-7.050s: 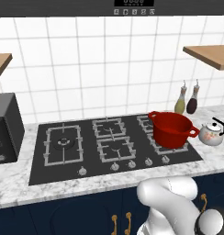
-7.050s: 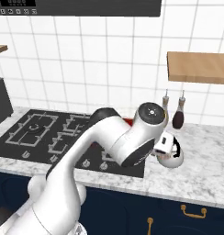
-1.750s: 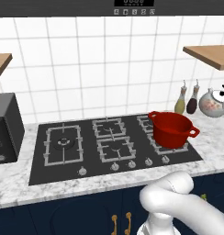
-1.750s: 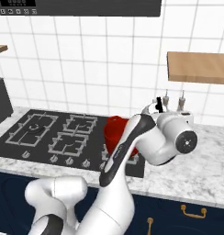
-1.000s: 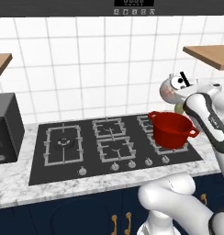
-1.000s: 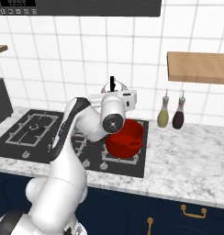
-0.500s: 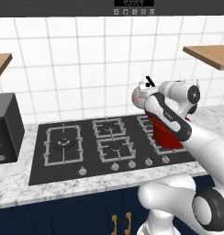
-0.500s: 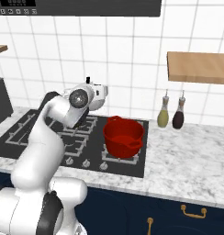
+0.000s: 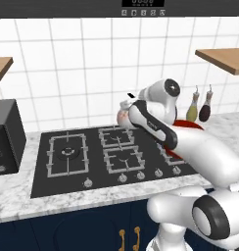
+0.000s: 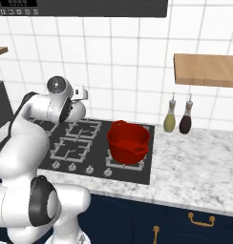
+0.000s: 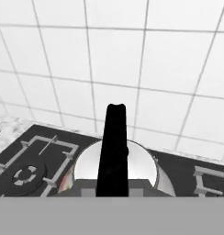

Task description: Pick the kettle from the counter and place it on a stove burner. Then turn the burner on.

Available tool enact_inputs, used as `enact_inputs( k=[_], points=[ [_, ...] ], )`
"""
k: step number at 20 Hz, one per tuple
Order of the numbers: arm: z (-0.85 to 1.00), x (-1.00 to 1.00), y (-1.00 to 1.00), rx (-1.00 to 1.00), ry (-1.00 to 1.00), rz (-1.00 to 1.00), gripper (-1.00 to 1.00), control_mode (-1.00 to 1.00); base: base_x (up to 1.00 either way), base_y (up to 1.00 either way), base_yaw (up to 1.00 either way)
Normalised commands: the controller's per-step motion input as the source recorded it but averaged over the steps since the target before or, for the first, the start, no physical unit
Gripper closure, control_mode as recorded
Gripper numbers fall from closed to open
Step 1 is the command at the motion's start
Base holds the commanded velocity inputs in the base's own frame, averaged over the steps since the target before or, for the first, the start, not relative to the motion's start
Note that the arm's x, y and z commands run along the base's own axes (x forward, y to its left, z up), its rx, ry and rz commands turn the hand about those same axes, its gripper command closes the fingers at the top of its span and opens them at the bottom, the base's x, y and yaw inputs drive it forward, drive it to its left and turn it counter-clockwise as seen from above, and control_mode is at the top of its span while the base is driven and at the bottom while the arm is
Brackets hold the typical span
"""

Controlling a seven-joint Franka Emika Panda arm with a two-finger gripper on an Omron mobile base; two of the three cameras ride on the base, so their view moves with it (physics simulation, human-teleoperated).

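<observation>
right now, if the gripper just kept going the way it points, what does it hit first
The gripper is shut on the kettle by its black handle. Straight on, the kettle would probably meet the black stovetop near the tiled wall, though depth is unclear.

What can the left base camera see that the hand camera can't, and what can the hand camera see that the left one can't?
The left base view alone shows the two bottles by the wall, the wooden shelf and the knobs along the stove's front edge. The hand view alone shows the kettle's black handle from above, arching over its shiny lid. Both show the kettle carried above the black stove, the largest burner and the white tiled wall.
</observation>
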Motion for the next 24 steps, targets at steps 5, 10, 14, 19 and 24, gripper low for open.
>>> enact_inputs(
  k=[5, 10, 14, 19, 24],
  points=[
    [-0.49, 0.08, 0.57, -0.02, 0.12, 0.03, 1.00, -1.00, 0.00, 0.00, 0.00],
    [-0.53, 0.00, 1.00, 0.04, 0.00, 0.00, 1.00, -1.00, 0.00, 0.00, 0.00],
    [-0.48, 0.00, 1.00, 0.04, 0.00, 0.00, 1.00, -1.00, 0.00, 0.00, 0.00],
    [-0.52, 0.14, 1.00, 0.05, 0.00, 0.00, 1.00, -1.00, 0.00, 0.00, 0.00],
    [-0.23, 0.34, 1.00, 0.04, -0.02, -0.02, 1.00, -1.00, 0.00, 0.00, 0.00]
  ],
)
